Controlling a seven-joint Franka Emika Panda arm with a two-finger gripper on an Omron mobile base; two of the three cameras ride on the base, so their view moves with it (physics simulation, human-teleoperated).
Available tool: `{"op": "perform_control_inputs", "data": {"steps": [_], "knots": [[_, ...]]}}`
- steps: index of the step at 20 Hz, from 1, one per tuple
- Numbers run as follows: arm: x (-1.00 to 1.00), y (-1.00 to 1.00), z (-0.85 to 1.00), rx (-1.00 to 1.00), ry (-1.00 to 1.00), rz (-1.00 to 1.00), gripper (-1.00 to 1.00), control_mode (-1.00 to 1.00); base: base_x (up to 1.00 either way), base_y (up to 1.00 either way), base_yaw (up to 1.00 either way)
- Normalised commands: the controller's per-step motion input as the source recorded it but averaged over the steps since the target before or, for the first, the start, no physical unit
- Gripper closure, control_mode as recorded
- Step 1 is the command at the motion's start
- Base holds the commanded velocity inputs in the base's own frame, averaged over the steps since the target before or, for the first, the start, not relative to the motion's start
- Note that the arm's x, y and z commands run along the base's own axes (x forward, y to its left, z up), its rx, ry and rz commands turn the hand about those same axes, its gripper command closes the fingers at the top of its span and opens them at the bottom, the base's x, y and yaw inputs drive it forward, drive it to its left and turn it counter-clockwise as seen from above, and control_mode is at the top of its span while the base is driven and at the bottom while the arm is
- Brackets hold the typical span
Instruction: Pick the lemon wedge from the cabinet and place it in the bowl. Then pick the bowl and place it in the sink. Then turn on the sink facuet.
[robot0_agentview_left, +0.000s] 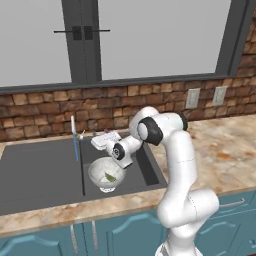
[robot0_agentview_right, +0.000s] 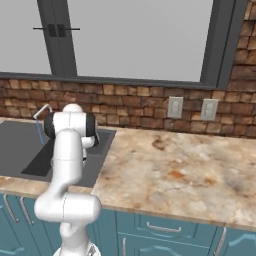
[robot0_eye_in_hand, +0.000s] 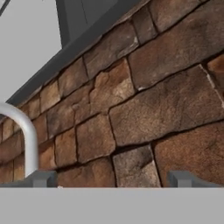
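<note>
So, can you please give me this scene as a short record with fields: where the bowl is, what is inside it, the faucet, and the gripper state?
bowl: whitish bowl stands in the right basin of the dark sink
contents: small yellow-green lemon wedge lies inside the bowl
faucet: thin upright spout at the back of the sink, near the divider
gripper: open, holds nothing, above the back rim of the sink, facing the brick wall
remaining step: none, the faucet is already on

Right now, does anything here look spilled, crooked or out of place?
Nothing stands out. The bowl sits upright in the sink with the lemon wedge inside, and the open gripper hangs above it, beside the faucet.
</note>
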Motion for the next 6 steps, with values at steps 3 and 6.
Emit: {"op": "perform_control_inputs", "data": {"steps": [3,6], "knots": [[-0.41,0.00,-0.03,0.05,0.00,0.00,-1.00,-1.00,0.00,0.00,0.00],[-0.33,0.00,-0.01,0.11,0.00,0.00,-1.00,-1.00,0.00,0.00,0.00]]}}
